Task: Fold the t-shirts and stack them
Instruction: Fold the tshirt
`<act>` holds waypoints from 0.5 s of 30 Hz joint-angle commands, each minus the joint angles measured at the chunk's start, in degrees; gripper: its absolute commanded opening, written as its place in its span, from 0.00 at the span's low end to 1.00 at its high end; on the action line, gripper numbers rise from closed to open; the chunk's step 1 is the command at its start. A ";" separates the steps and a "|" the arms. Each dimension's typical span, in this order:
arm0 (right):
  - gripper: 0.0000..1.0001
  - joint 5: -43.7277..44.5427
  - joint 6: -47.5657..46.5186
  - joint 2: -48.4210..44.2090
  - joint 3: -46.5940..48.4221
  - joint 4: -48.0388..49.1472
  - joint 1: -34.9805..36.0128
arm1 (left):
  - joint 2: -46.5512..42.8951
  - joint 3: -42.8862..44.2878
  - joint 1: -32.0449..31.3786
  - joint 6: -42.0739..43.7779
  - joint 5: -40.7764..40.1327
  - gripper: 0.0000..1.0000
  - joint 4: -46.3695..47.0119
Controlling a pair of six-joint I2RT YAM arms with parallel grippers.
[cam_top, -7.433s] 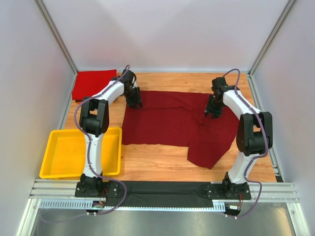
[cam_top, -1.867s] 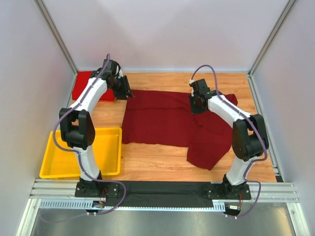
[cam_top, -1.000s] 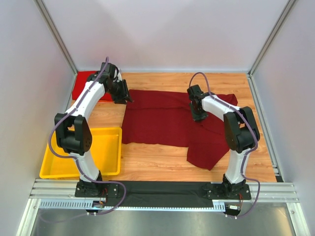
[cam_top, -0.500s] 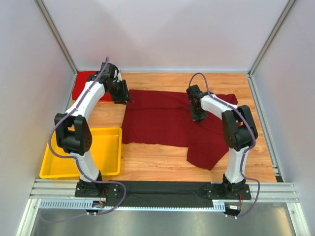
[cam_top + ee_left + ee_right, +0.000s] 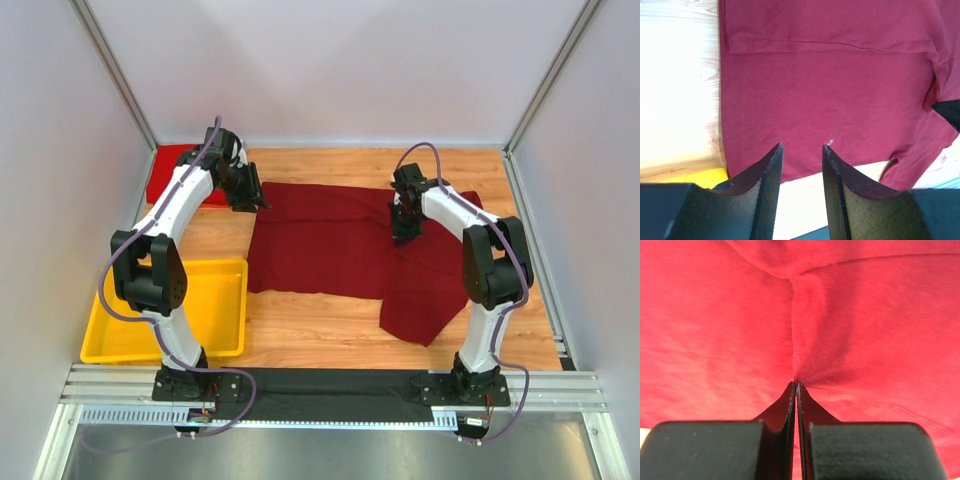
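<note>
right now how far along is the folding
Done: the red t-shirt lies folded in the far left corner. In hand: the right pincer is shut on a pinch of the maroon t-shirt, while the left pincer hangs open by its far left corner. Left: the maroon t-shirt is only partly folded, and must be folded and stacked with the red one.

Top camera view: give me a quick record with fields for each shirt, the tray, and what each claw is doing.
maroon t-shirt: partly folded mid-table, its near right part hanging askew
red t-shirt: folded, far left corner of the table
yellow tray: near left, beside the left arm
left claw: open, over the maroon t-shirt's far left corner, gripping nothing
right claw: shut, pinching a pucker of the maroon t-shirt
</note>
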 commanded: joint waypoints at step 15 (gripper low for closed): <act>0.29 -1.41 11.62 -5.96 -5.64 7.12 -3.56 | 3.71 1.36 0.00 -1.91 0.36 0.46 4.41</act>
